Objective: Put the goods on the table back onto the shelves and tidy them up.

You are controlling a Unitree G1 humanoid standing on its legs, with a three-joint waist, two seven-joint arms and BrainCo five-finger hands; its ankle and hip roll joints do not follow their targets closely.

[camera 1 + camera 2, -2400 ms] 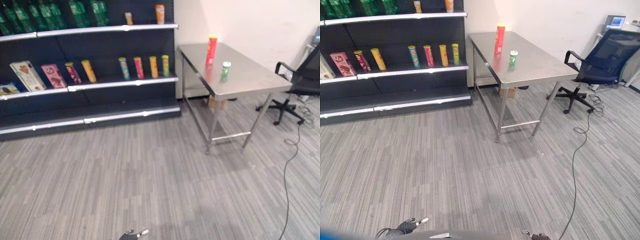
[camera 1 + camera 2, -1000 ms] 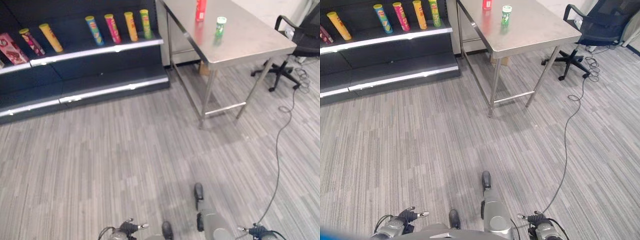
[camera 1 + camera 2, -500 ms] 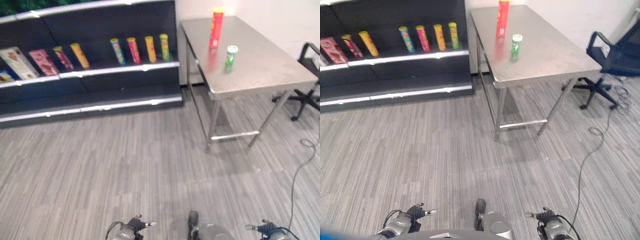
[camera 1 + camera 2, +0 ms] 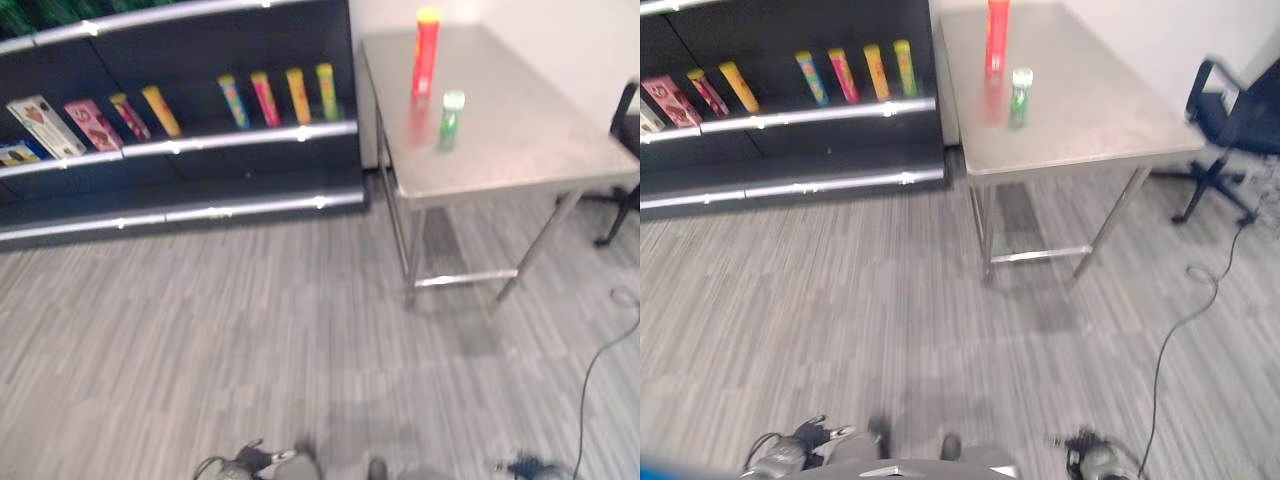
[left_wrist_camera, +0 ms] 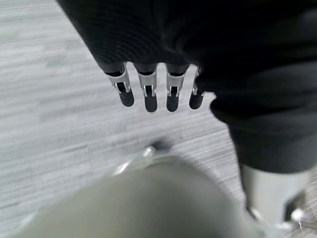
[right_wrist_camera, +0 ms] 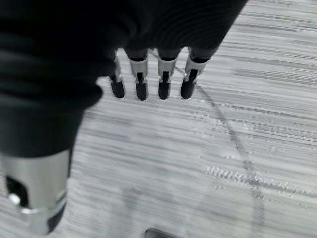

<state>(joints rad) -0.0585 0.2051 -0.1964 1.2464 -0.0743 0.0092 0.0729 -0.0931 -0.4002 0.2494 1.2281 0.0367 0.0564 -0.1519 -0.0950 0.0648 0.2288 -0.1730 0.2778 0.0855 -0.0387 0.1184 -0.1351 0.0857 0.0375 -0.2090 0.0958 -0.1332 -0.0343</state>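
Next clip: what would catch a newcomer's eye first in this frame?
Probably the tall red can standing near the far end of the steel table, with a short green can just in front of it. To the left, a row of six colourful cans lines a dark shelf. Both hands, left and right, hang open and empty over the floor.

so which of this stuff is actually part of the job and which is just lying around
Job:
red tube
green can
table
shelves

Lying about:
office chair
tubes already on the shelf
boxes on the shelf
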